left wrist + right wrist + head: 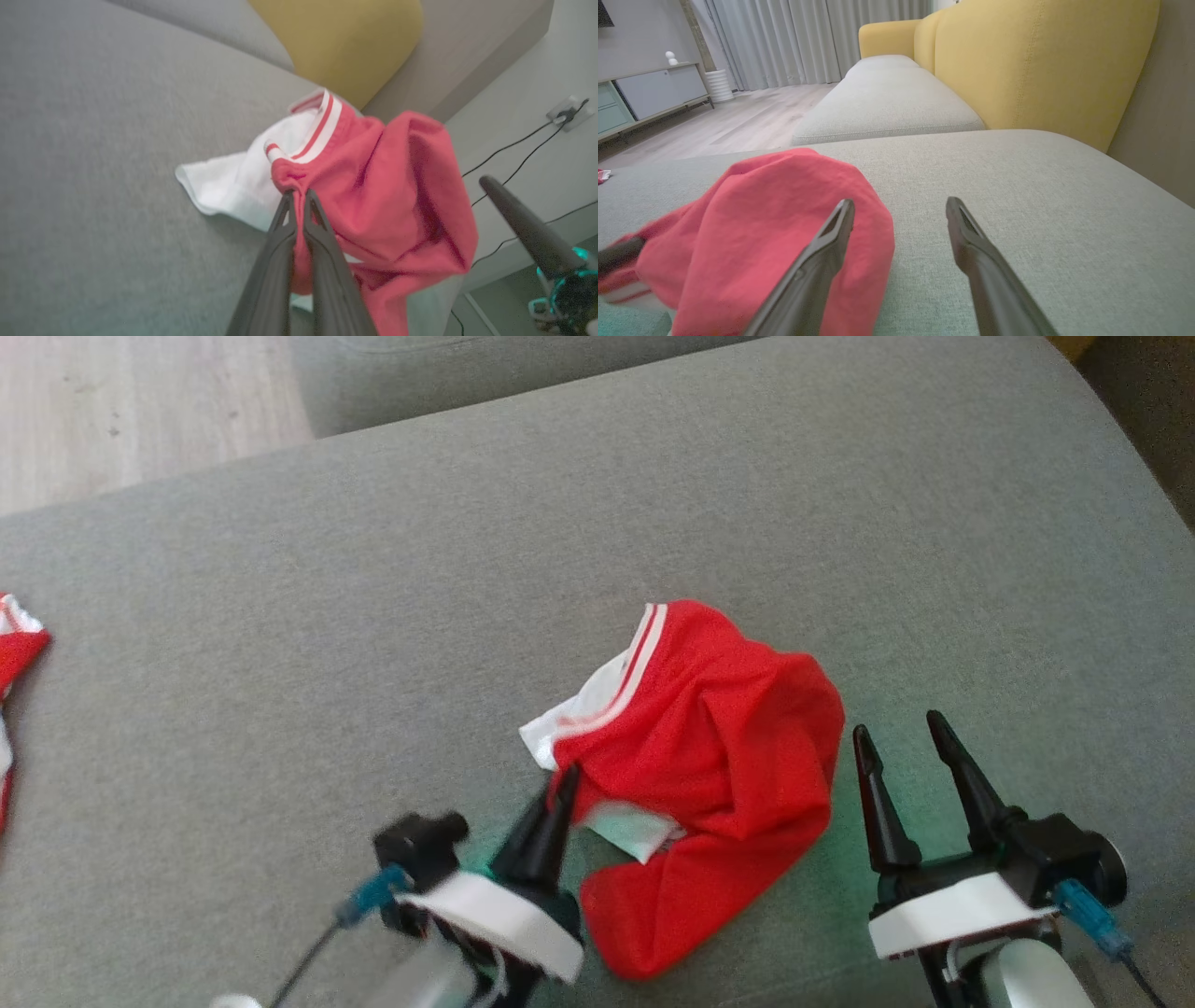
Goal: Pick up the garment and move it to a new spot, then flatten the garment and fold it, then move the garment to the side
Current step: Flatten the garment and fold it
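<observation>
- Head view: the left pincer is closed on a pinch of the red garment, low on its near edge below the striped waistband. The crumpled heap lies on the grey sofa cushion, spreading ahead of that pincer and off to its right. The right pincer stands open and empty just beside the heap's other edge, apparently not touching it.
- Left wrist view: the two fingers press together with red cloth bunched at their tips. The white lining spills out to the left of the tips, and the bulk sags to the right. The cloth looks thin, light and limp, so from this single pinch it will likely drape and twist rather than open flat.
- Right wrist view: the jaws are wide apart with bare cushion between them, and a red fold sits against the finger nearer the other pincer. A stitched edge such as the waistband or a hem seems the surer hold, since a loose fold may slip out.
</observation>
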Robot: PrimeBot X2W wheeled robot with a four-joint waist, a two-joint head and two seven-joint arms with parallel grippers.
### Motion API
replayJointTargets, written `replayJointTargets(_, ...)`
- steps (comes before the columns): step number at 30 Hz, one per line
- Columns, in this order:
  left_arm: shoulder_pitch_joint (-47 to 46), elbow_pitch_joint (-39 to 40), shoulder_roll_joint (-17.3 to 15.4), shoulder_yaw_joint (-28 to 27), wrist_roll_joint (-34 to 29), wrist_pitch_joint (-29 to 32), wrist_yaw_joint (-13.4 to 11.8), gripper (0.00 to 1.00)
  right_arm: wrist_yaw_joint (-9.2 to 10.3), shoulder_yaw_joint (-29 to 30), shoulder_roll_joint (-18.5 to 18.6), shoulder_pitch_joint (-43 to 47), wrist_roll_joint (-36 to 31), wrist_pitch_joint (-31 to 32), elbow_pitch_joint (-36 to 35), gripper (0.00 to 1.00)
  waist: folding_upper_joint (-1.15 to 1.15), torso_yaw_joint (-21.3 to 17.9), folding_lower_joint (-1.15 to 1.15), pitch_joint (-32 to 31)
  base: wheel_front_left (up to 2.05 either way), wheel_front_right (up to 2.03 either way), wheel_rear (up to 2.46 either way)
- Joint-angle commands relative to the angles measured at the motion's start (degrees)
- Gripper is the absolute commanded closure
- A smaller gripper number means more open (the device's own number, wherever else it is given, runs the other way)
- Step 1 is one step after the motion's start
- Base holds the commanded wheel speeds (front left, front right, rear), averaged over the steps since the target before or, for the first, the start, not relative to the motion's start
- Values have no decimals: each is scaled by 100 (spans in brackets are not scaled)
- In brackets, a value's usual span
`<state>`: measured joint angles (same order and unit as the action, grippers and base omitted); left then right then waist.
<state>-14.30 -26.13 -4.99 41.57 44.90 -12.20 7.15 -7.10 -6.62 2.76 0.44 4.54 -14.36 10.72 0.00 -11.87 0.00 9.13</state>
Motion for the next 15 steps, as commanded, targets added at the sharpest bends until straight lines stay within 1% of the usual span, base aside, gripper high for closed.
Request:
replayJointTargets(1, -314, 309, -116, -287, 94, -109, 33, 100, -39, -95, 12, -176, -6, -63, -179, 0, 0, 76, 0, -56, 0, 0, 0)
replayJointTargets(5, -653, 815, -490, -685, 135, -179, 20, 100, -39, -98, 12, -143, -16, -63, -161, 0, 0, 220, 0, -186, 0, 0, 0)
replayJointTargets(8, -994, 1260, -864, -1015, 77, -151, -90, 100, -39, -132, 12, -133, -1, -63, -151, 0, 0, 300, 0, -296, 0, 0, 0)
replayJointTargets(12, -1489, 1836, -1401, -1385, 8, 129, -247, 100, -39, -207, 12, -135, 29, -63, -135, 0, 0, 354, 0, -410, 0, 0, 0)
replayJointTargets(15, -1886, 2146, -1799, -1577, -65, 443, -311, 100, -39, -269, 12, -153, 50, -63, -120, 0, 0, 352, 0, -465, 0, 0, 0)
